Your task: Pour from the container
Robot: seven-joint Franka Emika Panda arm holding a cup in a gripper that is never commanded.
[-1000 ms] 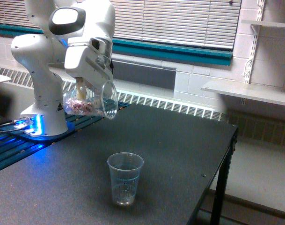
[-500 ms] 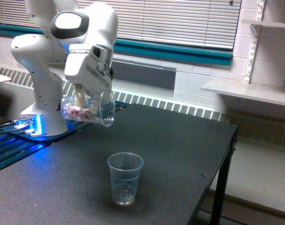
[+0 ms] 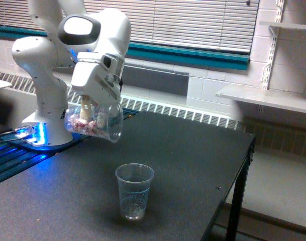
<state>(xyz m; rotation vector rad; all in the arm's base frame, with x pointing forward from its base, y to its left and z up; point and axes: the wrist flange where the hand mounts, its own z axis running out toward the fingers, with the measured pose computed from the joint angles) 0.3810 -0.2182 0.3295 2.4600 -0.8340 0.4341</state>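
Dark, matte, finely speckled tabletop (image 3: 183, 150), long straight edge running down the exterior view's right, black leg below it. Wide bare stretch of surface between the arm's base and that edge; open air all round the slim clear plastic cup (image 3: 134, 191), upright near the front, faint printed marks on its wall, a little something at its bottom, too small to tell what. White radiator fins and slatted blinds along the back wall, pale shelf jutting at the exterior view's right.

Glossy white jointed robot arm (image 3: 44, 60), rounded casings, base on a blue-lit plate at the exterior view's left. Wrist bent over and down, hand tipped forward.

Gripper (image 3: 90, 108) closed on the wide clear plastic tumbler (image 3: 95, 120), one pale finger (image 3: 85, 108) visible through the plain wall; grip appears to be on the wall near the base end, exact contact unclear. Tumbler held in the air, tilted close to sideways, mouth toward the exterior view's right and slightly down. Small pinkish-brown bits (image 3: 82, 125) heaped along the low side, inside the tumbler. Tumbler above and toward the exterior view's left of the slim cup, well apart from it.
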